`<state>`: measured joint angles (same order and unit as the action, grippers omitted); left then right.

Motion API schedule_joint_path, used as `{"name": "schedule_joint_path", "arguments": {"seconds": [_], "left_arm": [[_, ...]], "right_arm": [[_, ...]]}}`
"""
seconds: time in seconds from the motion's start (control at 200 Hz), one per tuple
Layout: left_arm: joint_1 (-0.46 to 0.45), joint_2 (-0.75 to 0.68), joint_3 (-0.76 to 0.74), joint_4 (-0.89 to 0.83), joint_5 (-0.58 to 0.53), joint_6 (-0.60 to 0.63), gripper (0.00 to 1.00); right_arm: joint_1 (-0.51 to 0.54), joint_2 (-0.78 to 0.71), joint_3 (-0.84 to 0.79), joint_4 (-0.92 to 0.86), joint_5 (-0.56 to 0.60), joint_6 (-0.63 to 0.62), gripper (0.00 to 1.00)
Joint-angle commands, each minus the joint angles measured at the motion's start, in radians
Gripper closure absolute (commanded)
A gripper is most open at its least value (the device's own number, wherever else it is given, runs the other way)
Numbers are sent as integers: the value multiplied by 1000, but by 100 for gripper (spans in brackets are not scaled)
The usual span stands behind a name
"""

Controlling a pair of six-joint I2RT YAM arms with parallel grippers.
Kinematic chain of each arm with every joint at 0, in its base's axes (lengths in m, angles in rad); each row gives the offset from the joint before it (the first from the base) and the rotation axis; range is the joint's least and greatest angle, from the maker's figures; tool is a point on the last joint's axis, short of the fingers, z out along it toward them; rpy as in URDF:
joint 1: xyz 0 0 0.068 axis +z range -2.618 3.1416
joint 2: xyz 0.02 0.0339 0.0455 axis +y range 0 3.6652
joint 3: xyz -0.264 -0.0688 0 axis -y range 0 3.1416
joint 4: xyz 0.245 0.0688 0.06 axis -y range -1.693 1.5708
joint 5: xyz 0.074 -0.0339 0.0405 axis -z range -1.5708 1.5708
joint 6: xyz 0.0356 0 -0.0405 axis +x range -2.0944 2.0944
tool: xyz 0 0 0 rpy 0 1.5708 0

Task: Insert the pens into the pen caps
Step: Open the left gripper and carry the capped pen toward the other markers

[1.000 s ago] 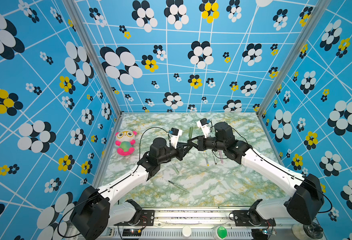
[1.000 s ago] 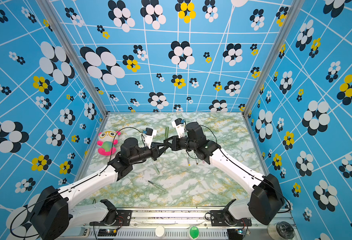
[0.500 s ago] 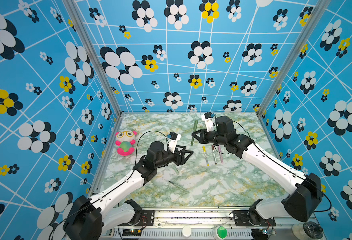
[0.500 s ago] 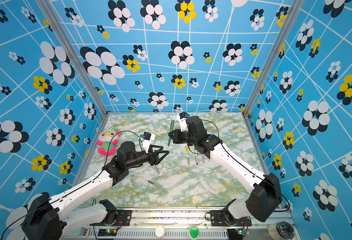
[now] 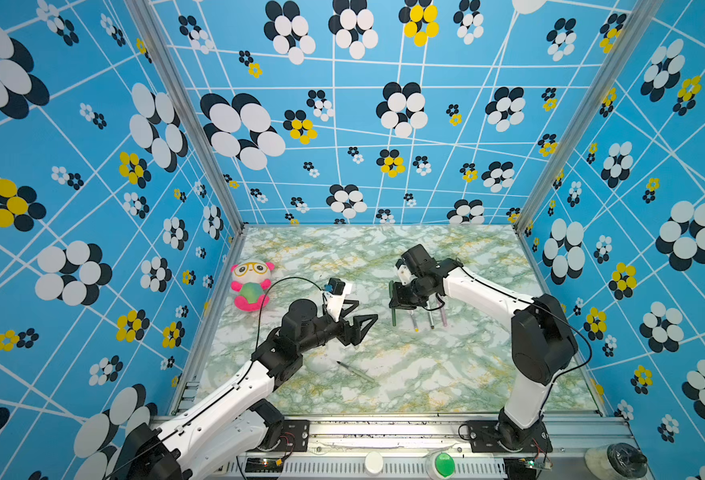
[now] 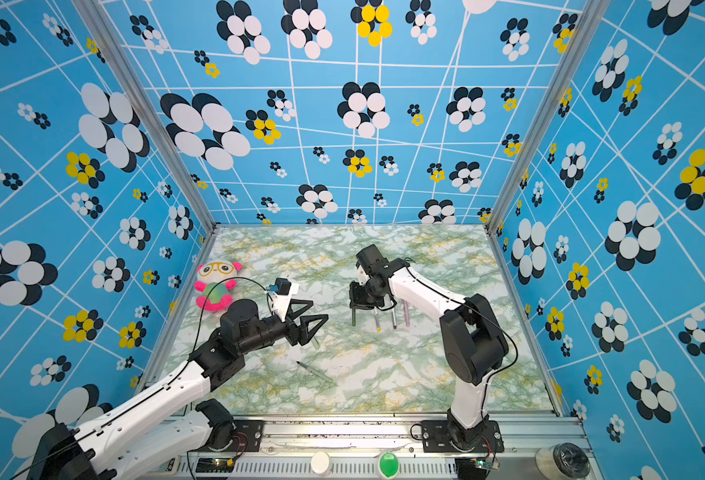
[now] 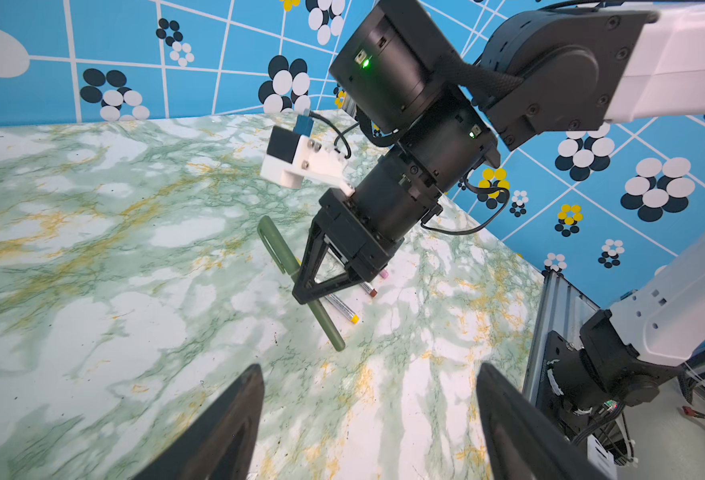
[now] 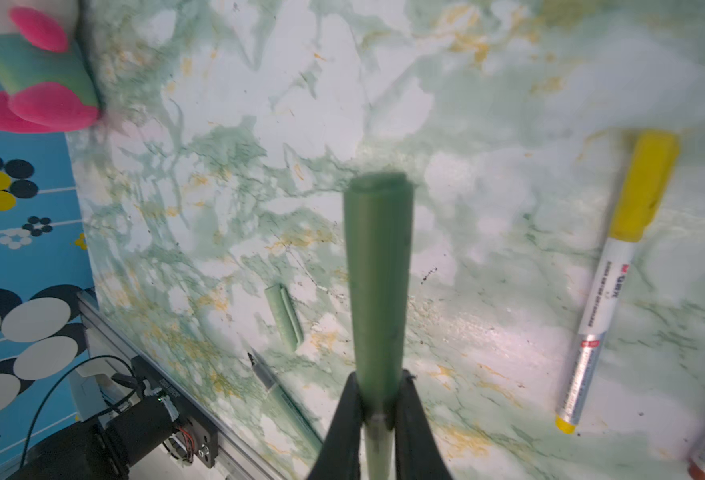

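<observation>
Green-veined marble tabletop (image 5: pixel 446 374); blue flowered walls (image 5: pixel 342 124); plush toy (image 5: pixel 251 286).

Nothing legible being shown. Dark print, red mark being seen on yellow-capped pen (image 8: pixel 606 289) barrel, beside jaws, blurred.

The right claw (image 7: pixel 307 293) hides part of the pink pen (image 7: pixel 382 274) and brown-ended pen (image 7: pixel 369 289).

Left arm (image 5: pixel 234 386) stretched low and forward toward the middle, left end effector (image 5: pixel 362 314) roughly level, its fingers spread wide apart, right arm (image 5: pixel 481 291) folded at the elbow and angled inward, right end effector (image 5: pixel 397 306) pointing down, pinched tight on a dark green pen (image 5: pixel 393 318)
</observation>
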<state>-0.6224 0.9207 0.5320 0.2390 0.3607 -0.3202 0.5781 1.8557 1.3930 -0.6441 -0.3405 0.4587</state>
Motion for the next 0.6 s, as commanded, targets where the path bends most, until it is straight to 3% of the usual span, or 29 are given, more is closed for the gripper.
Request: {"name": "schedule_joint_path", "arguments": {"seconds": [0.0,0.595], "left_arm": [[-3,9,0,20,-12,17,19],[-2,32,23,10,-19,16,20]], "right_arm": [[-2,48,37,-66,-41,-43,99],[-3,183,53,-31,12,-32,97]]}}
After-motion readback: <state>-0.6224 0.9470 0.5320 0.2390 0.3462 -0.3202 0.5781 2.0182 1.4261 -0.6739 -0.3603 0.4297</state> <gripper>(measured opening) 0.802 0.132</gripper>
